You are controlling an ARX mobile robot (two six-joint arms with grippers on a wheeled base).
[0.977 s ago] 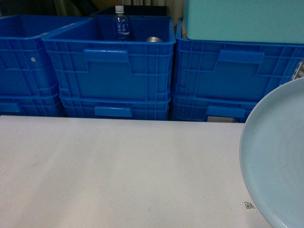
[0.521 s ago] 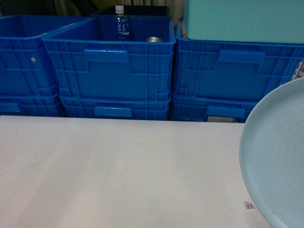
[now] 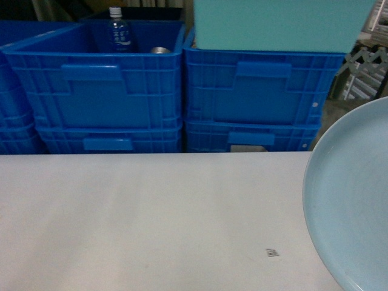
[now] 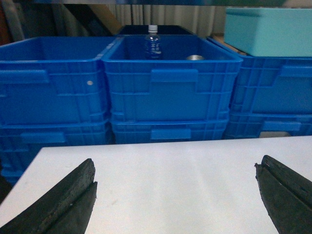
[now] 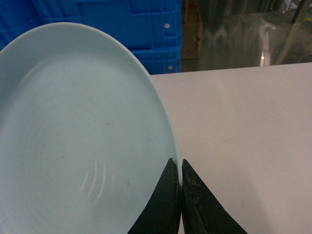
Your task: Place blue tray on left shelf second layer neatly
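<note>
blue tray (image 3: 354, 200) is at the right side of the head view, above the white table (image 3: 151, 218). only part of it shows there; the rest runs off the edge. it is pale blue, round and shallow, with a smooth raised rim. in the right wrist view the tray (image 5: 78, 136) fills the left side, and the right gripper (image 5: 180, 195) has its two black fingers pinched tight on the tray's rim, one on each side of the edge. the table (image 5: 253, 146) is under it.

the left gripper (image 4: 175, 195) is spread wide with nothing between its fingers. one black finger (image 4: 63, 204) is at the left and the other at the right of the left wrist view, over the white table (image 4: 170, 180).

behind the table stand stacked dark blue crates (image 3: 103, 91). one crate in the middle holds a water bottle (image 3: 119, 30) standing up, with a small shiny can (image 3: 160, 50) near it. a big pale teal box (image 3: 279, 24) sits on top of the crates to the right (image 3: 254, 97). a small dark mark (image 3: 272, 252) is on the table close to the tray. at the far right, past the crates, some shiny metal bars (image 3: 364, 76) show, but it is hard to tell what they belong to.
</note>
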